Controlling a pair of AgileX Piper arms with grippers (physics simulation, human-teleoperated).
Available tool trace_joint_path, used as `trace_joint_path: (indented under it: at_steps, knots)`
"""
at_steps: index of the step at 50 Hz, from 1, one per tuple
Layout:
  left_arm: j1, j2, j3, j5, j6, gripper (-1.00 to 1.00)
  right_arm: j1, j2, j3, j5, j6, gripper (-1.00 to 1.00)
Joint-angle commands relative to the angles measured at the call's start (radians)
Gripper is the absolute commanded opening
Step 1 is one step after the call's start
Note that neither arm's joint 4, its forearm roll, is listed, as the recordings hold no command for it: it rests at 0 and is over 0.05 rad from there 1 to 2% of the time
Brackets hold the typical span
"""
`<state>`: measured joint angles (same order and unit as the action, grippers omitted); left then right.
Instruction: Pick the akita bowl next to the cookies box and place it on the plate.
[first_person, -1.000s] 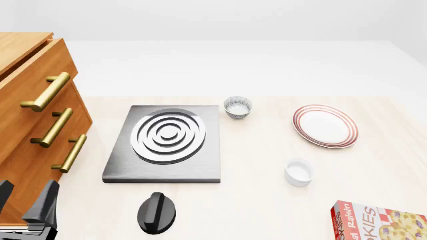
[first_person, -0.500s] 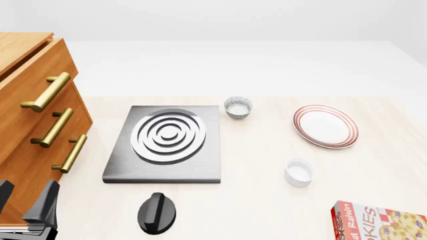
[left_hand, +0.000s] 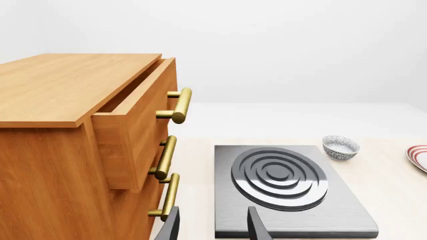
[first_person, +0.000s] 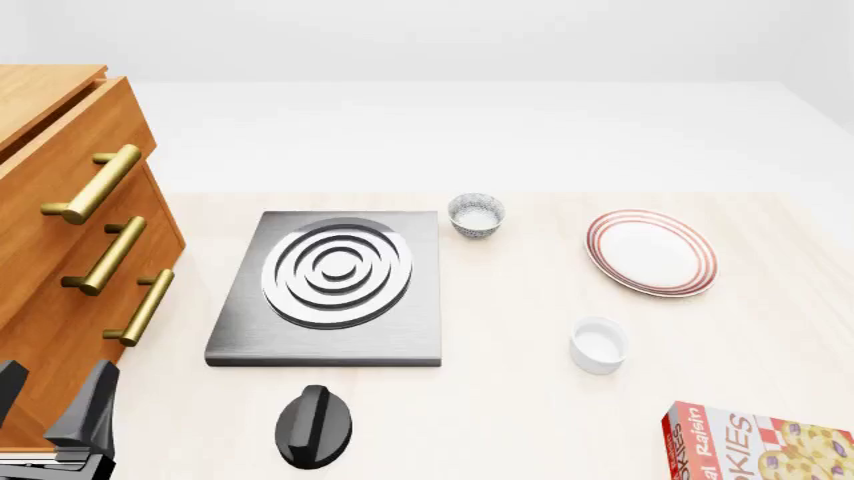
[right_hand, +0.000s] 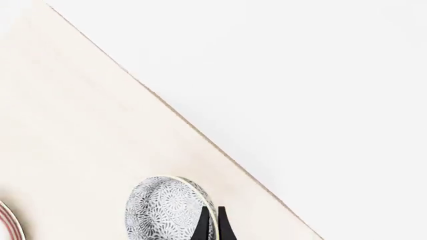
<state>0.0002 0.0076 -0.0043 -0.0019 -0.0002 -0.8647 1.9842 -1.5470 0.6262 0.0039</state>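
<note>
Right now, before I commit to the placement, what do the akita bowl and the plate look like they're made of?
The akita bowl: probably glazed ceramic, judging by the fine grey pattern printed on the outside and the smooth white rim. The plate: likely glazed ceramic too, as it is smooth white with thin red rings near the rim. Both are simulator renders, so hard plastic can't be ruled out.

Dark, angular claws on both arms

The left claw (first_person: 51, 405) has two flat, charcoal-black fingers (left_hand: 256, 226) with slanted, blade-like edges above a pale grey ribbed base, beside the wooden drawer cabinet (first_person: 60, 250). The right claw (right_hand: 212, 225) shows thin black finger tips tapering to points.
</note>
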Motion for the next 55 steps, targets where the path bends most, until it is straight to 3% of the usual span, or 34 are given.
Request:
trace_joint_path:
  at_steps: [1, 9, 23, 55]
  knots:
    - [0.0, 0.0, 0.0, 0.0, 0.0, 1.0, 0.028, -0.096, -0.045, 0.075, 0.037, -1.0]
    - [0.0, 0.0, 0.0, 0.0, 0.0, 1.0, 0.066, -0.131, -0.087, 0.122, 0.07, -1.0]
    - [0.0, 0.0, 0.0, 0.0, 0.0, 1.0, 0.139, -0.14, -0.202, 0.219, 0.075, -1.0]
    - [0.0, 0.0, 0.0, 0.0, 0.0, 1.0, 0.298, -0.03, -0.452, 0.35, 0.099, -1.0]
